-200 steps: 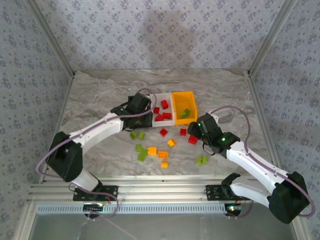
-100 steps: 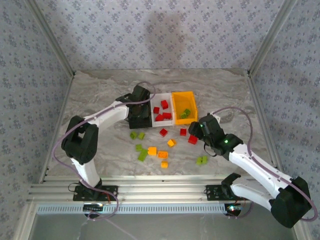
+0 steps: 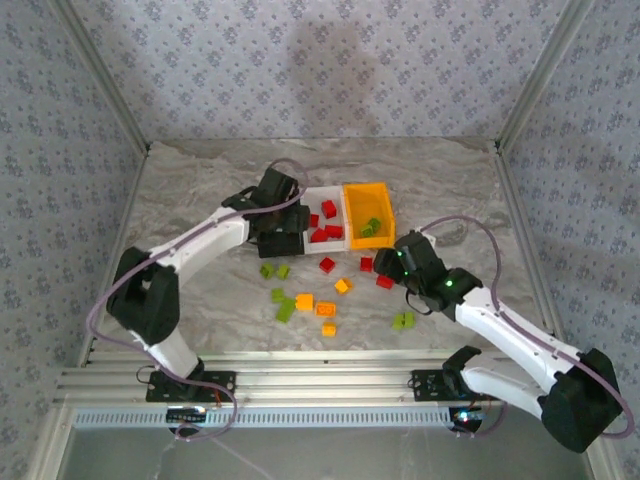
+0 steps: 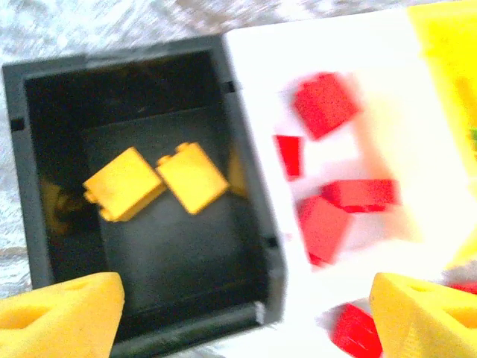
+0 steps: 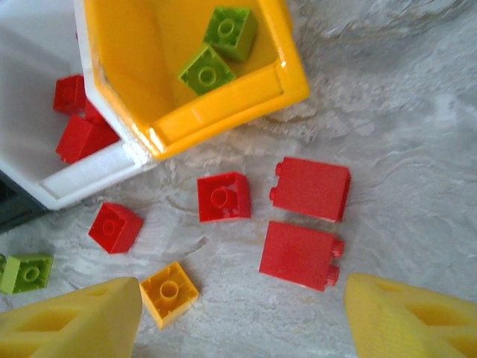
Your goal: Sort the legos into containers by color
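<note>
Facing black bin [image 4: 247,186], left wrist shows 2 legos [image 4: 192,177].

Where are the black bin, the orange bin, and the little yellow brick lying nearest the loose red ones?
black bin [image 4: 179,261], left wrist view, on its bare floor.
orange bin [image 5: 134,60], right wrist view, on its inner wall.
yellow brick [image 5: 169,294], right wrist view, on its top stud.
</note>
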`<control>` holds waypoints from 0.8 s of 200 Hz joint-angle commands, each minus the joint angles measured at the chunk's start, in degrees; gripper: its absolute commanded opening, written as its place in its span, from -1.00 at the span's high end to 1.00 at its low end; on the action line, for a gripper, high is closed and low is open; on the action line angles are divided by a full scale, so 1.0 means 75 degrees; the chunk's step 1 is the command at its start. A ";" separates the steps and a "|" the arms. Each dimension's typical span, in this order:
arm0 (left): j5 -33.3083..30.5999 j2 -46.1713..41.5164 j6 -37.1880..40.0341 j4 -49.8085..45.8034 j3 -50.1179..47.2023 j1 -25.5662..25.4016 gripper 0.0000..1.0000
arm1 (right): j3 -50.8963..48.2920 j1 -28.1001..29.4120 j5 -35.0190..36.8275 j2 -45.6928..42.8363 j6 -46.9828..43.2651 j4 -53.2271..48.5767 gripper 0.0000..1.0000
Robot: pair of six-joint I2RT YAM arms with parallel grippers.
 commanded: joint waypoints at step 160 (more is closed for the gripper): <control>-0.0119 -0.5077 -0.1584 0.0399 -0.4934 -0.0766 -0.99 | 0.2650 0.1835 0.0081 0.5467 -0.1606 -0.0789 -0.30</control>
